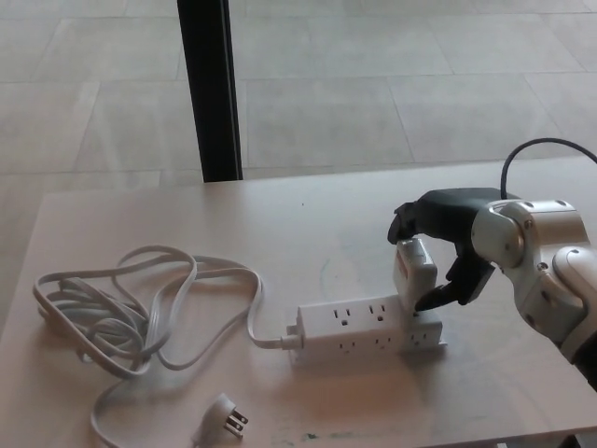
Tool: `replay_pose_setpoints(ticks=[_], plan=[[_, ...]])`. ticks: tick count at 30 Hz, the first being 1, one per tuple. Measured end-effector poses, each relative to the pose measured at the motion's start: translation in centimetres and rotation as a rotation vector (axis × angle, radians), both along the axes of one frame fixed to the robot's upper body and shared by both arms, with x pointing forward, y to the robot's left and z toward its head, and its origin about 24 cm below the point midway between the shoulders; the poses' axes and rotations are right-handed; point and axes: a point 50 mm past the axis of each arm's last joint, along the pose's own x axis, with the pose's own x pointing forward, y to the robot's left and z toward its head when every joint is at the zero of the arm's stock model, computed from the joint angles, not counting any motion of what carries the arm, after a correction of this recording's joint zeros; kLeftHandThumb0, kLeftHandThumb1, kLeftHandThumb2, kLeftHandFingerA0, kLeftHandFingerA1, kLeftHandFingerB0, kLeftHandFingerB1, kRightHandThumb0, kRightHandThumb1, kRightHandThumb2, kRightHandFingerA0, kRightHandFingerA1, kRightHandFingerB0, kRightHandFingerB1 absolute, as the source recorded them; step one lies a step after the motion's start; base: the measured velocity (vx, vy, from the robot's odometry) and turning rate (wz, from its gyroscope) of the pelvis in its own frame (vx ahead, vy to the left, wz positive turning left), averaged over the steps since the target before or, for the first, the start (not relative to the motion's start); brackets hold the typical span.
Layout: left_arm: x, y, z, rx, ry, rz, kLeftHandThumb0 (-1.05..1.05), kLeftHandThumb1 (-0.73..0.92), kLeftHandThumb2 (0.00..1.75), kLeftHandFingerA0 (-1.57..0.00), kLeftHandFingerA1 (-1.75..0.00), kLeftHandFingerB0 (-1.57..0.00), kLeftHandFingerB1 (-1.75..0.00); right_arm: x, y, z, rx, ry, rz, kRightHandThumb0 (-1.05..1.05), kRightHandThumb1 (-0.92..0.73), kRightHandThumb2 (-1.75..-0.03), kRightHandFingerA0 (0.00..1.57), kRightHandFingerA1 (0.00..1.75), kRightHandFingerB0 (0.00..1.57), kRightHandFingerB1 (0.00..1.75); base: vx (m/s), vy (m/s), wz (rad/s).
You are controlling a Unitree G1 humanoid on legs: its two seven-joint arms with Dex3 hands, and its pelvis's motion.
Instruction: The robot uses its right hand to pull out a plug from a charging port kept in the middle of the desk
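Observation:
A white power strip (368, 329) lies in the middle of the desk, its cord running left. A white block-shaped plug (413, 273) stands in the strip's right end, tilted a little. My right hand (446, 233) comes in from the right and is shut on the plug, with black fingers over its top and the thumb (437, 298) pressing its right side. The left hand does not show.
The strip's white cord (121, 313) lies in loose coils on the desk's left, ending in a pronged plug (222, 417) near the front edge. A black post (210, 89) rises behind the desk. A black cable (536, 147) arcs above my right forearm.

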Motion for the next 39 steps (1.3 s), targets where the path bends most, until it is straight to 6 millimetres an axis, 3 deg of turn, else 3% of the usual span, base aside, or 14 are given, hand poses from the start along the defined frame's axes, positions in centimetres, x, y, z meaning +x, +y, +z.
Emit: replay_pose_setpoints(ticks=[2, 7, 8, 9, 10, 11, 13, 23, 25, 27, 34, 35, 36, 39], plan=[[0.0, 0.0, 0.0, 0.001, 0.004, -0.006, -0.87, 0.92, 0.78, -0.75, -0.53, -0.58, -0.43, 0.0, 0.0, 0.0, 0.0, 0.001, 0.0, -0.73, -0.4, -0.77, 0.78, 1.29, 0.31, 0.46, 0.0, 0.0, 0.0], [0.0, -0.1, 0.0, 0.008, 0.005, -0.017, -0.94, 0.78, 0.93, -0.76, -0.59, -0.57, -0.49, -0.1, 0.2, 0.3, 0.008, -0.009, 0.011, -0.71, -0.4, -0.78, 0.77, 1.27, 0.33, 0.46, 0.0, 0.0, 0.0], [0.0, -0.1, 0.0, 0.01, 0.004, -0.018, -0.93, 0.78, 0.93, -0.74, -0.59, -0.58, -0.5, -0.1, 0.3, 0.4, 0.009, -0.011, 0.014, -0.55, -0.5, -0.55, 0.69, 1.32, 0.43, 0.37, 0.0, 0.0, 0.0], [0.0, -0.1, 0.0, 0.011, 0.003, -0.019, -0.93, 0.78, 0.92, -0.75, -0.6, -0.57, -0.5, -0.1, 0.3, 0.4, 0.01, -0.011, 0.016, -0.4, -0.52, -0.56, 0.74, 1.17, 0.53, 0.38, 0.0, 0.0, 0.0], [0.0, -0.1, 0.0, 0.012, 0.002, -0.019, -0.87, 0.92, 0.75, -0.77, -0.56, -0.61, -0.45, -0.2, 0.3, 0.4, 0.01, -0.011, 0.017, -0.35, -0.53, -0.57, 0.76, 1.31, 0.57, 0.4, 0.0, 0.0, 0.0], [-0.1, -0.1, 0.0, 0.013, 0.001, -0.018, -0.94, 0.78, 0.94, -0.74, -0.59, -0.59, -0.5, -0.2, 0.4, 0.4, 0.01, -0.011, 0.019, -0.3, -0.55, -0.58, 0.74, 1.39, 0.61, 0.42, 0.0, 0.0, 0.0], [-0.1, 0.0, 0.0, 0.014, -0.003, -0.016, -0.88, 0.92, 0.77, -0.75, -0.53, -0.58, -0.44, -0.3, 0.5, 0.6, 0.012, -0.017, 0.024, -0.25, -0.57, -0.58, 0.76, 1.61, 0.7, 0.46, 0.0, 0.0, 0.0], [-0.2, 0.0, 0.0, 0.012, -0.002, -0.014, -0.87, 0.92, 0.76, -0.78, -0.56, -0.61, -0.45, -0.3, 0.1, 0.6, 0.003, -0.037, 0.018, -0.41, -0.53, -0.59, 0.73, 1.6, 0.91, 0.55, 0.0, 0.0, 0.0], [-0.2, 0.0, 0.0, 0.011, -0.004, -0.012, -0.93, 0.78, 0.92, -0.75, -0.59, -0.56, -0.49, -0.3, 0.0, 0.5, -0.001, -0.043, 0.02, -0.4, -0.55, -0.58, 0.72, 1.62, 0.89, 0.54, 0.0, 0.0, 0.0], [-0.2, 0.0, 0.0, 0.01, -0.004, -0.011, -0.87, 0.92, 0.76, -0.8, -0.56, -0.61, -0.44, -0.4, -0.1, 0.5, -0.005, -0.05, 0.021, -0.4, -0.54, -0.57, 0.71, 1.63, 0.89, 0.54, 0.0, 0.0, 0.0], [-0.2, -0.1, 0.0, 0.01, -0.005, -0.011, -0.88, 0.92, 0.76, -0.79, -0.56, -0.62, -0.46, -0.5, -0.4, 0.1, -0.009, -0.064, 0.019, -0.41, -0.54, -0.6, 0.79, 1.6, 0.85, 0.53, 0.0, 0.0, 0.0], [-0.2, -0.1, 0.0, 0.011, -0.006, -0.012, -0.94, 0.78, 0.94, -0.75, -0.59, -0.59, -0.5, -0.5, -0.4, 0.1, -0.01, -0.067, 0.02, -0.4, -0.58, -0.57, 0.85, 1.51, 0.83, 0.52, 0.0, 0.0, 0.0], [-0.2, -0.1, 0.0, 0.012, -0.007, -0.013, -0.87, 0.92, 0.76, -0.78, -0.56, -0.62, -0.45, -0.5, -0.4, 0.0, -0.011, -0.07, 0.021, -0.36, -0.54, -0.61, 0.84, 1.5, 0.78, 0.52, 0.0, 0.0, 0.0], [-0.2, -0.1, -0.1, 0.012, -0.009, -0.014, -0.87, 0.92, 0.76, -0.78, -0.55, -0.62, -0.45, -0.6, -0.6, -0.2, -0.019, -0.079, 0.025, -0.34, -0.53, -0.63, 0.84, 1.52, 0.7, 0.51, 0.0, 0.0, 0.0]])
